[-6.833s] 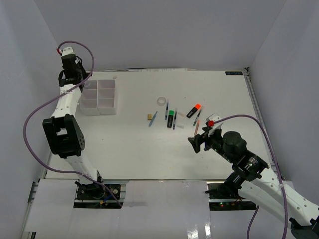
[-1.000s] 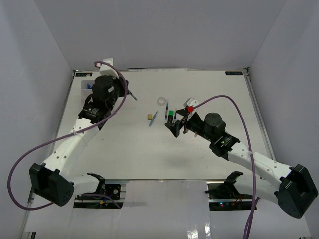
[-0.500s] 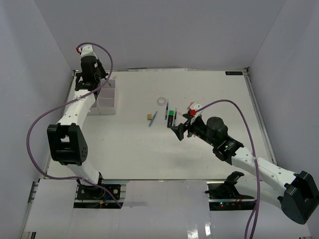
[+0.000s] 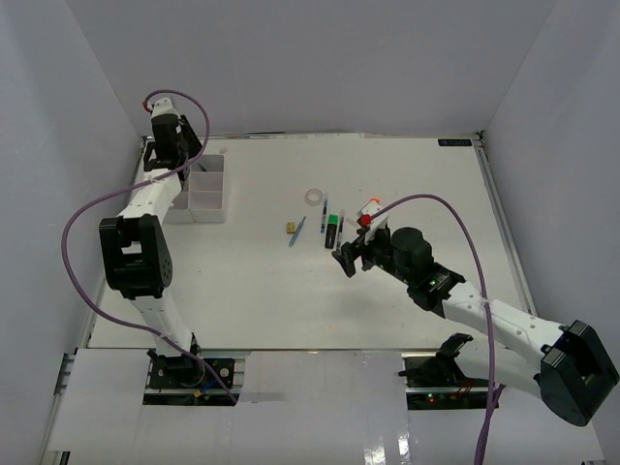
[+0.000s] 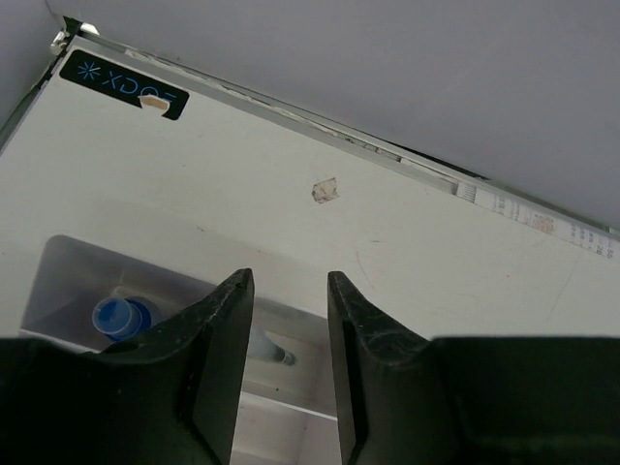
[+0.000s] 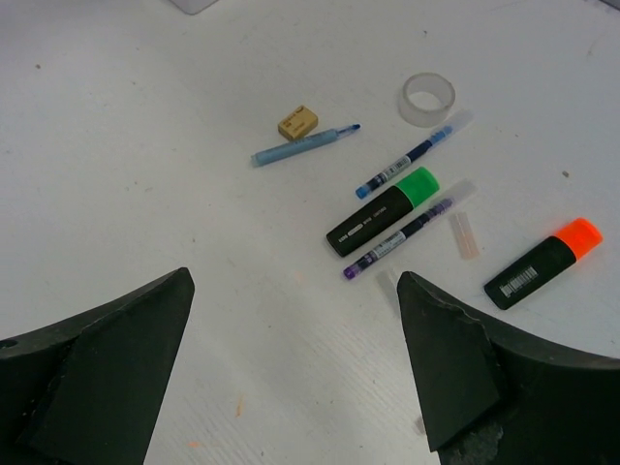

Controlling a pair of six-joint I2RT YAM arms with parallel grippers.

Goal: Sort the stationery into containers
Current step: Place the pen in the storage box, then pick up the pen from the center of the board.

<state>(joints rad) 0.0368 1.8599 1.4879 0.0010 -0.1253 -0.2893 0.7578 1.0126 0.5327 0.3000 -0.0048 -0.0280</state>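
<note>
Now | green-capped highlighter (image 6: 383,211): black body, lying flat | tape ring (image 6: 426,119): translucent

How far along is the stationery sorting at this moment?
Done: a blue-capped glue bottle lies in the tray.
In hand: nothing; the left gripper is open above the tray, and the right gripper is open over the loose items.
Left: tape ring, green highlighter, orange highlighter, three pens and a small yellowish piece on the table.

Lighting's bright, even and pretty diffuse, so the white surface (image 4: 252,291) only shows faint, soft shadows. In both wrist views everything beyond the jaws is sharp; the jaws themselves look dark and a bit soft up close.
</note>
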